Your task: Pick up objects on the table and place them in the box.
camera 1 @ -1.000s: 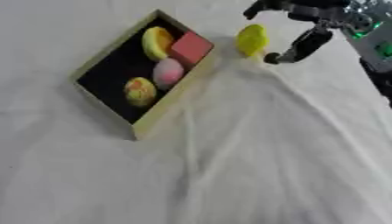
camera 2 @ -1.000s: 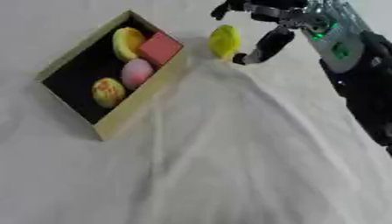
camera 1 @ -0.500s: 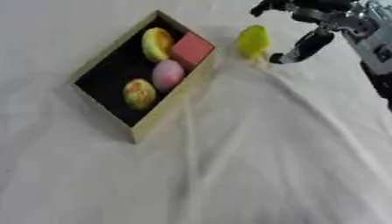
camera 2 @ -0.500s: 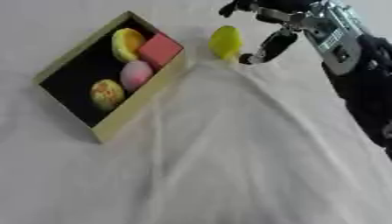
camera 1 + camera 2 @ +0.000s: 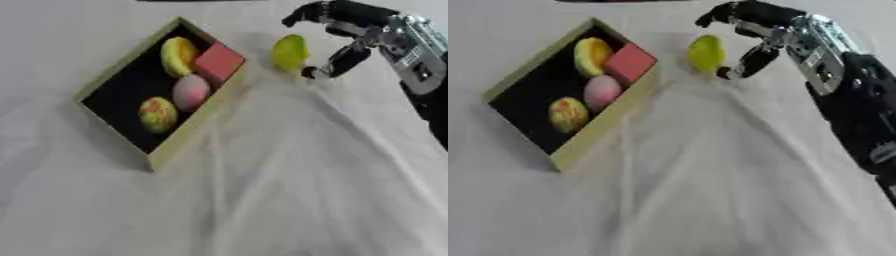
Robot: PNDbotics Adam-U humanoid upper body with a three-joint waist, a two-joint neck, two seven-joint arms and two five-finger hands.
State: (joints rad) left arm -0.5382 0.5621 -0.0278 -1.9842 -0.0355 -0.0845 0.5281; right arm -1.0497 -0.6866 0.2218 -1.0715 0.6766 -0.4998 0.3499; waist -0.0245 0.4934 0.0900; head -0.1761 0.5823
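A yellow-green fruit-shaped object lies on the white cloth just right of the box. The box is tan-walled with a black floor and holds a yellow-orange item, a red block, a pink egg shape and a yellow speckled ball. My right hand reaches in from the upper right, open, with fingers arched above and behind the yellow-green object and the thumb lowered to its right, not touching it. My left hand shows in no view.
A wrinkled white cloth covers the table, with folds running down from the box's right corner. My right forearm takes up the right edge.
My right hand has stayed around the yellow-green object with little change. The things in the box have not moved.
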